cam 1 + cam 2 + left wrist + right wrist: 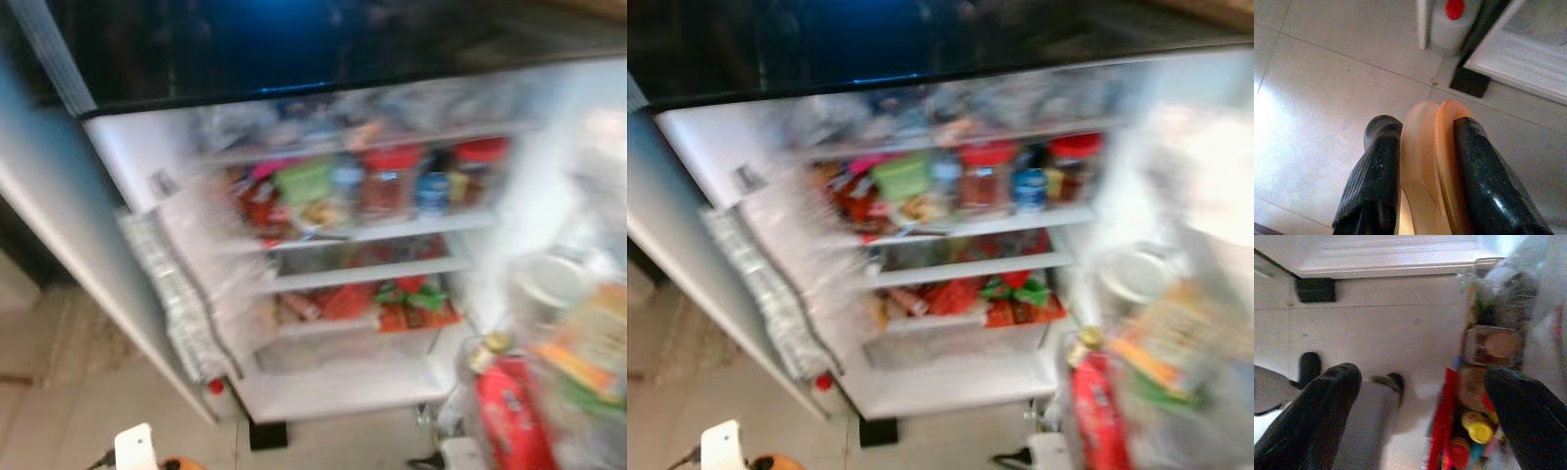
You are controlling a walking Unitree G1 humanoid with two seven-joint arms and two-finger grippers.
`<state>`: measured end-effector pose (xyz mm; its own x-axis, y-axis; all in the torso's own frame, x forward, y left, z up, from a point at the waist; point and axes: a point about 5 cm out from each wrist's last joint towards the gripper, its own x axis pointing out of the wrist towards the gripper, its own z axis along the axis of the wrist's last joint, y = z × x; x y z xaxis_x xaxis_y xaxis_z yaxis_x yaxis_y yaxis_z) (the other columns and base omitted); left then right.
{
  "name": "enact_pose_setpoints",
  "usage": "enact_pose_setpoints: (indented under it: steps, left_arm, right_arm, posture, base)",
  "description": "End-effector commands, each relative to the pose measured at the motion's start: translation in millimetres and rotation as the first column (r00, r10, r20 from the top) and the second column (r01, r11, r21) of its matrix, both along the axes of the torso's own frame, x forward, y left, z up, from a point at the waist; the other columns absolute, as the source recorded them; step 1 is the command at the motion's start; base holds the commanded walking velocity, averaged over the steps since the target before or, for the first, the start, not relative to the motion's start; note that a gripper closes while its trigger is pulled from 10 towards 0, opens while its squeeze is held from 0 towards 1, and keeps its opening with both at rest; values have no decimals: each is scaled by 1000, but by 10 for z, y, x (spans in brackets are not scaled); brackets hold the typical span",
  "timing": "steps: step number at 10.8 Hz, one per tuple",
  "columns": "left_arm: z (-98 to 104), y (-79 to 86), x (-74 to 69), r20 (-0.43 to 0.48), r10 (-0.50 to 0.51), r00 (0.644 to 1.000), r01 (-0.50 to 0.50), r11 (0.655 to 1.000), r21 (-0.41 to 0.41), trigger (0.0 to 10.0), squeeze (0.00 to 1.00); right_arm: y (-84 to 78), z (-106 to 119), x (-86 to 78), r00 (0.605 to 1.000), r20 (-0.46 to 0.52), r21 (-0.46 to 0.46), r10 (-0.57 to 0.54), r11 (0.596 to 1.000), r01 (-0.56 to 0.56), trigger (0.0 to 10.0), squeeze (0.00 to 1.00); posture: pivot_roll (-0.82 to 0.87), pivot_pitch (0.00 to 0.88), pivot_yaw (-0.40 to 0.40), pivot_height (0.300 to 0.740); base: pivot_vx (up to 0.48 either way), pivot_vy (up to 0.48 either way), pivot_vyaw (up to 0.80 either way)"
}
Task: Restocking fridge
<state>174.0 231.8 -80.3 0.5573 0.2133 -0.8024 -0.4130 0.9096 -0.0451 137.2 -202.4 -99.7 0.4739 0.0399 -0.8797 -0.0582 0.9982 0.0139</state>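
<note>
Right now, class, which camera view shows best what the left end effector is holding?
The left wrist view: sharp and close, it shows the left end effector shut on a pale orange curved object above the floor tiles. The left eye view shows just an orange sliver at its bottom edge; the right eye view likewise.

A home kitchen, it seems, though the head views are blurred: an open fridge (343, 382) with white shelves (377, 230) crowded with red-lidded jars (390, 181) and packets, standing on a pale tiled floor (1342, 88).
</note>
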Motion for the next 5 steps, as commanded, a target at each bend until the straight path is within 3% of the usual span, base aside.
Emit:
enact_pose_setpoints:
  steps: [1,4,5]
  left_arm:
    - [-50,20,-114,-46,-5,999,5,1000,-4,10000,0]
    - [-53,20,-122,-47,-2,999,2,1000,-4,10000,0]
    - [-48,19,-112,-42,-2,999,2,1000,-5,10000,0]
  right_arm:
    - [-192,37,8,1000,3,-48,-16,999,16,10000,0]
    - [-191,40,13,1000,4,-48,-3,999,3,10000,0]
    - [-192,40,13,1000,4,-48,1,999,-1,10000,0]
  posture:
    - [-75,0,50,740]
    - [-74,0,51,740]
    - [-75,0,50,740]
  base:
    - [0,-368,0]
    - [0,-360,0]
    - [0,0,0]
